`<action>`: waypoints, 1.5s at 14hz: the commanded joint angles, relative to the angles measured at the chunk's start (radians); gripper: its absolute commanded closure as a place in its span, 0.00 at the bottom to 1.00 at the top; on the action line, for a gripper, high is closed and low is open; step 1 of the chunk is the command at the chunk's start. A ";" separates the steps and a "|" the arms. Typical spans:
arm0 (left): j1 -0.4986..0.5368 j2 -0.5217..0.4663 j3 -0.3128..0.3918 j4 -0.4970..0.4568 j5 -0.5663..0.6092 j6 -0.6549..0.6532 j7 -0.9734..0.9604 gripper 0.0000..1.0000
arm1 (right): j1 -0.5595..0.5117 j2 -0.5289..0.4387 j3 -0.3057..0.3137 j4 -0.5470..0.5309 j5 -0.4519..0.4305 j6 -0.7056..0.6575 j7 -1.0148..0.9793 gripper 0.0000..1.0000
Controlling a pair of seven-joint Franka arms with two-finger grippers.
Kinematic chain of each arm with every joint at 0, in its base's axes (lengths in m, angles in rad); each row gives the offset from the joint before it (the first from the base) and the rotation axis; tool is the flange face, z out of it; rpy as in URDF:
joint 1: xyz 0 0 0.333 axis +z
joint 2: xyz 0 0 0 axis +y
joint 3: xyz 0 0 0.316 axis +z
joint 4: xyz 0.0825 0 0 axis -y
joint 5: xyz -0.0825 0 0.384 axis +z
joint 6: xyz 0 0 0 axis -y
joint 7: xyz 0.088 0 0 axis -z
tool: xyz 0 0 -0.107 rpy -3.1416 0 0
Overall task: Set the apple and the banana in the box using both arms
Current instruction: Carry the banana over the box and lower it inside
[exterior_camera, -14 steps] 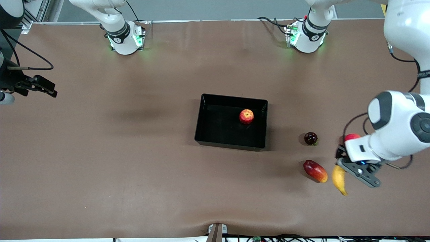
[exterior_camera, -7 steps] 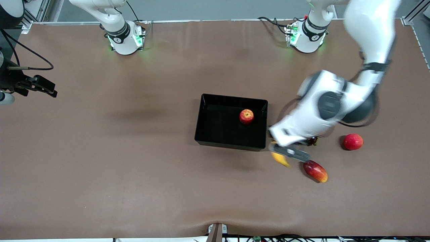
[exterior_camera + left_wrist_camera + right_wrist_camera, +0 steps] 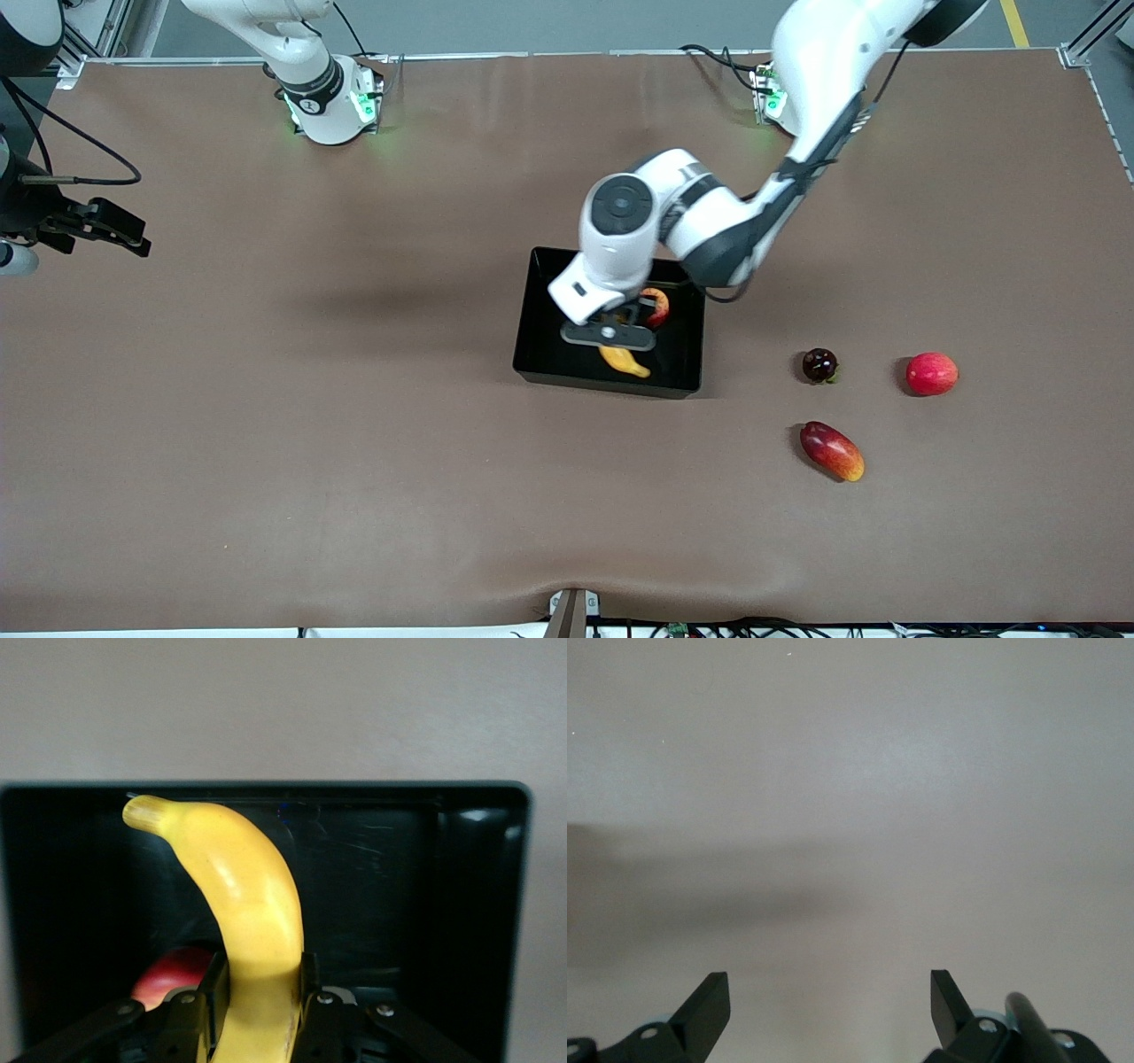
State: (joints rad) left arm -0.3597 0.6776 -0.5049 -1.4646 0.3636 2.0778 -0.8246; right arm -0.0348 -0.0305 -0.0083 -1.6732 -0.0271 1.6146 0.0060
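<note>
The black box (image 3: 533,353) lies mid-table. My left gripper (image 3: 611,333) hangs over it, shut on the yellow banana (image 3: 625,361), whose free end points toward the box's front wall. The left wrist view shows the banana (image 3: 248,895) clamped between both fingers (image 3: 215,979), curving out over the box's floor (image 3: 381,895). The red apple (image 3: 659,306) rests inside the box, half hidden by the left hand; in the left wrist view the apple (image 3: 168,974) sits beside the jaws. My right gripper (image 3: 830,985) is open over bare table and holds nothing; its arm waits at the right arm's end.
Three other fruits lie toward the left arm's end of the table: a dark round fruit (image 3: 819,364), a smooth red round fruit (image 3: 931,373), and an oblong red-and-yellow fruit (image 3: 831,450) nearer to the front camera.
The left arm has swung the banana from beside the oblong fruit at its own end of the table to over the box. The right arm has not moved.
</note>
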 commanded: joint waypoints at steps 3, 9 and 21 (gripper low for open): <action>-0.061 0.059 0.006 0.017 0.060 0.079 -0.070 1.00 | -0.013 -0.016 0.008 -0.013 -0.005 0.001 -0.009 0.00; -0.073 0.183 0.006 0.018 0.155 0.174 -0.070 1.00 | -0.013 -0.016 0.008 -0.013 -0.005 0.001 -0.009 0.00; -0.032 0.094 0.082 0.032 0.146 0.153 -0.068 0.00 | -0.014 -0.014 0.007 -0.013 -0.005 0.001 -0.006 0.00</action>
State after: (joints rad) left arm -0.4512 0.8619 -0.4110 -1.4172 0.4932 2.3033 -0.8798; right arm -0.0353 -0.0305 -0.0102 -1.6732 -0.0271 1.6146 0.0060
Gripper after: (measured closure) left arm 0.004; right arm 0.000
